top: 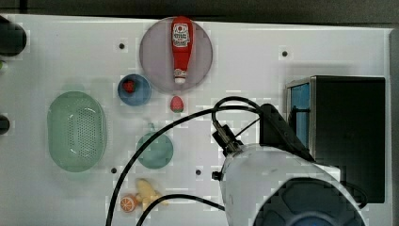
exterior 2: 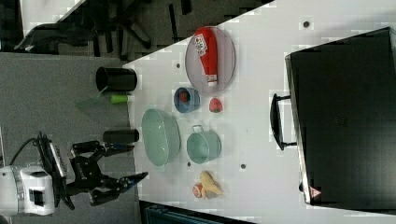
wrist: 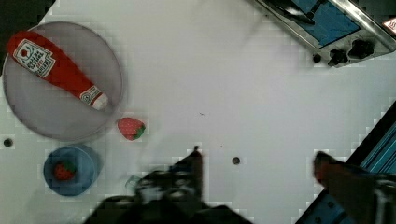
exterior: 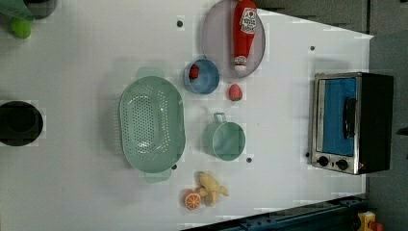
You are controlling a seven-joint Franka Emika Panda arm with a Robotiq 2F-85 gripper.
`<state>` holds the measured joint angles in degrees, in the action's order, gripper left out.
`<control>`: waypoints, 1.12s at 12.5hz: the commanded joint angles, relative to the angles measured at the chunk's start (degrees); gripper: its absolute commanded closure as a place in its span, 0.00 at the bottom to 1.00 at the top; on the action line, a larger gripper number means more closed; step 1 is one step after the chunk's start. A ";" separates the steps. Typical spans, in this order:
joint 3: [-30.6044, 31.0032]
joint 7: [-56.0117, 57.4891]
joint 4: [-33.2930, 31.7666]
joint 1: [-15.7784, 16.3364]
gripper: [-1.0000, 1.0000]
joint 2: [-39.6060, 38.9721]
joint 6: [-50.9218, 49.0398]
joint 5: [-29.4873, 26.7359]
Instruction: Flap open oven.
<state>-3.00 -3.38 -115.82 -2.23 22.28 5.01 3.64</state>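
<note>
Going L to R in the left view: a black cup (exterior: 19, 123) sits at the left view's left edge of the white worktop (exterior: 86, 192), then a mint green colander (exterior: 151, 124), an orange slice touching a yellow toy beside it, a small blue bowl (exterior: 201, 76) w/ a red berry inside, and a teal mug (exterior: 225, 139). A grey plate (exterior: 216, 43) carries a red ketchup bottle (exterior: 244, 33) lying flat; a loose strawberry (exterior: 235, 92) lies just off the plate's rim. The oven (exterior: 351, 122) stands at the left view's right side, well apart from the rest, door shut, blue-tinted glass facing the colander side, black bar handle across the door, two knobs at one end. The tool (wrist: 257, 163) hangs above the worktop w/ fingers spread apart, nothing between them, not touching the oven; in the right view it shows at the right view's lower left, off the worktop's edge.
</note>
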 commanded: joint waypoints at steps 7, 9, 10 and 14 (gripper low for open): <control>-3.42 9.95 -2.28 -0.38 0.82 -2.31 1.82 0.24; -5.63 21.96 -3.75 -0.87 0.82 -2.66 4.39 0.63; -7.04 28.40 -4.44 -1.13 0.82 -3.11 6.04 0.64; -13.31 52.89 -5.78 -2.30 0.82 -7.07 13.53 0.77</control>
<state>-15.16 36.03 -119.74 -3.12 16.97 16.87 4.39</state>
